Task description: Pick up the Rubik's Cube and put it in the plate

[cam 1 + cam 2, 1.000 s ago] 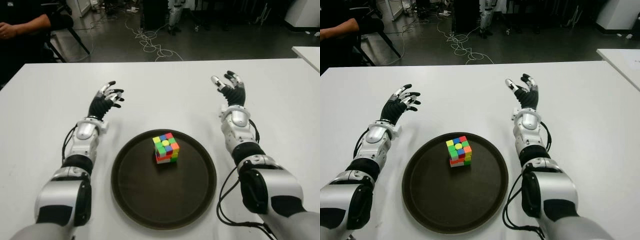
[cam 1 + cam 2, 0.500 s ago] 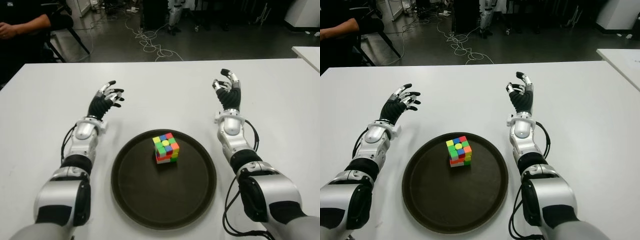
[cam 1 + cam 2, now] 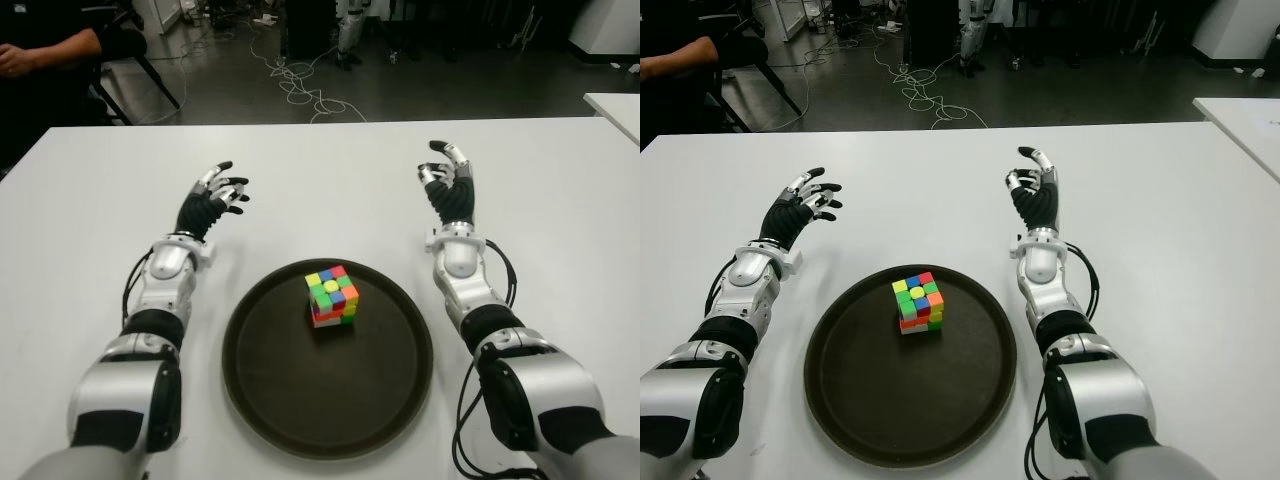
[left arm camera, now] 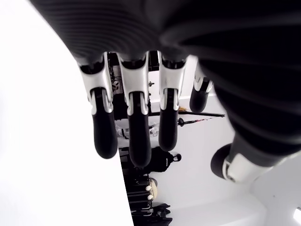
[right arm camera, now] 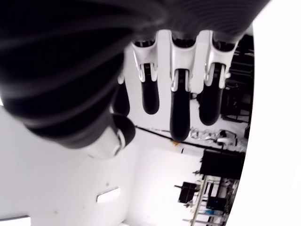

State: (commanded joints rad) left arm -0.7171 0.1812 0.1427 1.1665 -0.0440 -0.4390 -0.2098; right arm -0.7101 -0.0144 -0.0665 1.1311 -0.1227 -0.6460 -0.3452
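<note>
Two hands, both empty, flanking one dark round plate (image 3: 270,400) on the white table (image 3: 90,190). Nearest the robot, the plate; on its bare inner surface, toward the far side of centre, the Rubik's Cube (image 3: 331,295), flat on one face, yellow-centred green side up. Already in the plate, then, so by the look of things the task's end state reached, with nothing left to carry.

Farther out, to the plate's left, the left hand (image 3: 208,203), palm down, fingers spread loosely, gripping nothing; raised clear of the table. To the plate's right, the right hand (image 3: 447,188), fingers raised and slightly curled, thumb apart, likewise gripping nothing. Confirmed in each wrist view: fingers (image 4: 134,136) extended over bare white table, fingers (image 5: 178,108) the same, no cube between them.

Cube nearer the robot than either hand, between the two, about midway. No long axis to speak of.

Beyond the table, dark floor with cables (image 3: 300,85); at far left, a seated person's arm (image 3: 45,50).
</note>
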